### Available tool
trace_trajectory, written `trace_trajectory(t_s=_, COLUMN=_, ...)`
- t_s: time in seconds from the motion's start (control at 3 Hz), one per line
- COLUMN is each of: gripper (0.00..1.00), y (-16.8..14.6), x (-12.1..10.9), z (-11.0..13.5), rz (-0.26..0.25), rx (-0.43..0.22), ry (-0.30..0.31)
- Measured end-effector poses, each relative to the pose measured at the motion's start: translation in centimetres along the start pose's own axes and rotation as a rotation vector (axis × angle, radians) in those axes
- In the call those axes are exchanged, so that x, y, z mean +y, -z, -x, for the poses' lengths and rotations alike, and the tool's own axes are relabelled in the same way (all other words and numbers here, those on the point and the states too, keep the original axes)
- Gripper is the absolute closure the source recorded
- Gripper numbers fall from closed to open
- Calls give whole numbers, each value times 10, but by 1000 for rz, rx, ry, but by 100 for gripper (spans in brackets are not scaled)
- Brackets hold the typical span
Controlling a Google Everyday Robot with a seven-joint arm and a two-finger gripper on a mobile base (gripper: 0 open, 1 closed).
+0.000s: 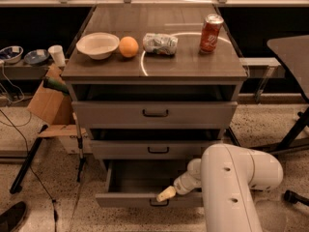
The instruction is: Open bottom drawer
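The bottom drawer [126,198] is the lowest and narrowest grey front of the cabinet. It stands pulled out, showing a plain grey tray inside. Its small black bar handle [159,203] sits at the front's middle. My gripper [165,194] reaches in from the right on a white arm [236,187]. Its pale tip rests right at the top of the handle. The mid-sized drawer front [157,149] and the widest top drawer front [154,113] above stand slightly out.
On the cabinet top are a white bowl [97,44], an orange [128,46], a crumpled bag [160,43] and a red can [211,33]. A cardboard box [50,103] and cables lie at the left. A dark table [292,52] stands at the right.
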State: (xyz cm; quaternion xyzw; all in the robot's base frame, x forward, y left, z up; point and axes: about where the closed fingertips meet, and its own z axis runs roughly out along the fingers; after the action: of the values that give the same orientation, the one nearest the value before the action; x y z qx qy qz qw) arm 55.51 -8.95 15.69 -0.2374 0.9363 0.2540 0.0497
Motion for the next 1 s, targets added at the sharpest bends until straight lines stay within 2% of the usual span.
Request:
trace_trajectory(t_s=0.33, gripper=0, y=-6, x=-1, z=-30, rz=25, rx=78, ry=-48)
trace_trajectory(t_s=0.67, gripper=0, y=-7, x=0, z=-53, rz=23, rx=151, ry=-82)
trace_trajectory(t_s=1.0, gripper=0, y=-2, x=8, z=-93, rz=15, rx=197, ry=-134)
